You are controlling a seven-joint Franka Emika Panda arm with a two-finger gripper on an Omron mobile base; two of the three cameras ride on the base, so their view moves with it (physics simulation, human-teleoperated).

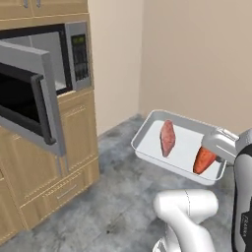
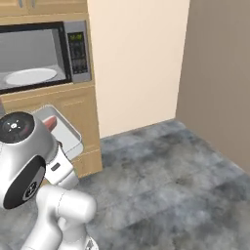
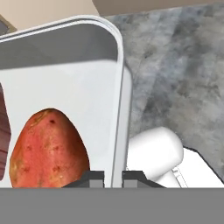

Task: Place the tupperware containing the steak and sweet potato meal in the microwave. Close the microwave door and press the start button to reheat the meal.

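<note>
The tupperware point(image 1: 179, 147) hangs in the air over the floor, to the right of the microwave point(image 1: 74, 54), and stays roughly level. In it lie the pinkish steak point(image 1: 167, 138) and the orange sweet potato point(image 1: 203, 160). My gripper point(image 1: 216, 152) is shut on the tray's right rim beside the sweet potato. The hand view has the rim point(image 3: 118, 109) pinched between the two fingertips point(image 3: 92, 177), with the sweet potato point(image 3: 48, 148) close on the left and the steak's edge point(image 3: 2, 131) at the border. The microwave door point(image 1: 29, 98) stands open. The cavity holds its round white plate point(image 2: 31, 75).
Wooden cabinets point(image 1: 74, 147) sit under the microwave, with drawers below. Grey tiled floor point(image 2: 171, 171) spreads to the right up to beige walls. My own arm's base point(image 1: 187, 211) is beside the tray. The open door sticks out on the microwave's left.
</note>
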